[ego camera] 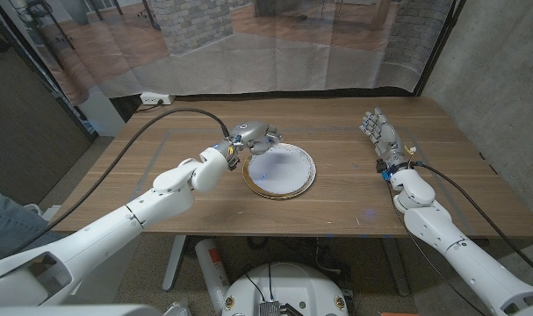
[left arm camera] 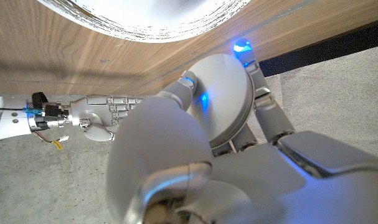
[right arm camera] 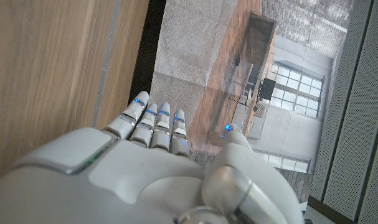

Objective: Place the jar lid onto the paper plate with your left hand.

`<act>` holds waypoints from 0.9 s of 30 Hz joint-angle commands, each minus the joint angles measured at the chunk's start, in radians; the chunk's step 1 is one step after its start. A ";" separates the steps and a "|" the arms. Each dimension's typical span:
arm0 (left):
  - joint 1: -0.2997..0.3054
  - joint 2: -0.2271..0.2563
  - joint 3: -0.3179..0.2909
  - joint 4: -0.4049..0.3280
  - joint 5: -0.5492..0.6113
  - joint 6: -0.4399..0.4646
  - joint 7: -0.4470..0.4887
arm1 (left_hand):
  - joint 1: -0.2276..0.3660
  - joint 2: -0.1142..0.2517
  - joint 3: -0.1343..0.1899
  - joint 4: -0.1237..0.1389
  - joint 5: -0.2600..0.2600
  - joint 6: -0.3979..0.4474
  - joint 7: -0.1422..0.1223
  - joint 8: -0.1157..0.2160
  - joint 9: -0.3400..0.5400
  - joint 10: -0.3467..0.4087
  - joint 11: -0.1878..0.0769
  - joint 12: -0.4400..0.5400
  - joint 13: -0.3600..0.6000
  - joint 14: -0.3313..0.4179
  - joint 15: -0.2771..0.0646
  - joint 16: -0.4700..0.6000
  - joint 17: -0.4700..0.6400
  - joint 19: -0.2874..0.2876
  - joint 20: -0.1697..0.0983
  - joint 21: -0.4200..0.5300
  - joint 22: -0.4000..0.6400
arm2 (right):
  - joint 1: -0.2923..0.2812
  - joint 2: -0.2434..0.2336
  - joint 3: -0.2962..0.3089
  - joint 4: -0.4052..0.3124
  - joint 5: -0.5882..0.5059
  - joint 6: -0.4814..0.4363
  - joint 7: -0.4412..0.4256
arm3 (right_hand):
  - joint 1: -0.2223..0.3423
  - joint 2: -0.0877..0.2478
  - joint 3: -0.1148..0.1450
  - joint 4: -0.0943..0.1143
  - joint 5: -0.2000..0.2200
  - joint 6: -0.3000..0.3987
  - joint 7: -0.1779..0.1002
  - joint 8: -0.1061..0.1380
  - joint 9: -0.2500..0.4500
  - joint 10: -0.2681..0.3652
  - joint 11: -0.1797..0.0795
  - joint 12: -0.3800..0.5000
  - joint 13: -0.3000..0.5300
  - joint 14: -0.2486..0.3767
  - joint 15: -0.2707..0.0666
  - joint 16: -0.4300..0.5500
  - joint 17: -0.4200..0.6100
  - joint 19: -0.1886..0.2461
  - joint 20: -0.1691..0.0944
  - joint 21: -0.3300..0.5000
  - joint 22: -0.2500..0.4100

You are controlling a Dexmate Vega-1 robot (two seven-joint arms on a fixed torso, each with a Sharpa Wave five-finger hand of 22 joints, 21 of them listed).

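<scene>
My left hand hovers at the far left rim of the paper plate, holding a round silver jar lid between thumb and fingers. In the left wrist view the lid sits on edge in my left hand, with the plate's rim just beyond it. The lid is barely visible in the head view, tucked in the fingers. My right hand hovers edge-down above the right of the table, fingers straight and apart, holding nothing. The right wrist view shows my right hand with fingers extended beside the table.
A black cable arcs over the table's left side to my left wrist. A printed backdrop of a room hangs behind the far edge. Bare wood lies between the plate and my right arm.
</scene>
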 commanded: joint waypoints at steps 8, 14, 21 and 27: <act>-0.026 -0.036 0.039 0.053 0.030 -0.035 -0.012 | -0.011 0.003 0.002 0.003 0.006 0.068 -0.017 0.027 0.001 0.011 -0.005 -0.008 0.007 0.005 -0.102 -0.008 0.005 0.007 -0.017 0.012 0.000 | 0.000 0.002 0.003 0.004 0.003 0.002 0.000 | 0.012 0.005 -0.001 -0.006 -0.002 0.009 -0.001 0.006 0.005 0.007 -0.003 0.002 0.006 0.008 -0.004 0.000 0.003 0.010 0.000 -0.003 0.003; -0.027 -0.046 0.045 0.068 0.028 -0.043 -0.009 | -0.012 0.004 0.002 0.003 0.006 0.068 -0.016 0.028 0.000 0.012 -0.005 -0.011 0.009 0.005 -0.103 -0.010 0.007 0.004 -0.018 0.014 0.000 | 0.004 0.007 0.001 0.013 0.003 0.005 0.001 | 0.012 0.006 -0.001 -0.006 -0.002 0.010 -0.001 0.006 0.005 0.007 -0.003 0.002 0.006 0.009 -0.004 0.000 0.003 0.011 0.000 -0.004 0.003; -0.026 -0.056 0.053 0.085 0.018 -0.044 -0.011 | -0.013 0.003 0.002 0.003 0.006 0.069 -0.018 0.030 -0.001 0.015 -0.006 -0.014 0.013 0.004 -0.101 -0.013 0.008 0.003 -0.018 0.018 -0.001 | 0.004 0.008 0.000 0.015 0.002 0.005 0.000 | 0.012 0.006 -0.001 -0.006 -0.002 0.010 -0.002 0.006 0.005 0.007 -0.003 0.002 0.006 0.008 -0.005 0.000 0.003 0.012 0.001 -0.006 0.003; -0.025 -0.060 0.059 0.087 0.015 -0.037 -0.016 | -0.014 0.002 0.002 0.003 0.006 0.067 -0.018 0.030 -0.002 0.016 -0.009 -0.016 0.015 0.005 -0.101 -0.014 0.009 0.000 -0.019 0.020 -0.001 | 0.004 0.008 0.001 0.020 0.006 0.006 0.006 | 0.012 0.006 -0.001 -0.006 -0.002 0.010 -0.001 0.006 0.005 0.007 -0.003 0.002 0.006 0.008 -0.005 -0.001 0.003 0.012 0.000 -0.007 0.003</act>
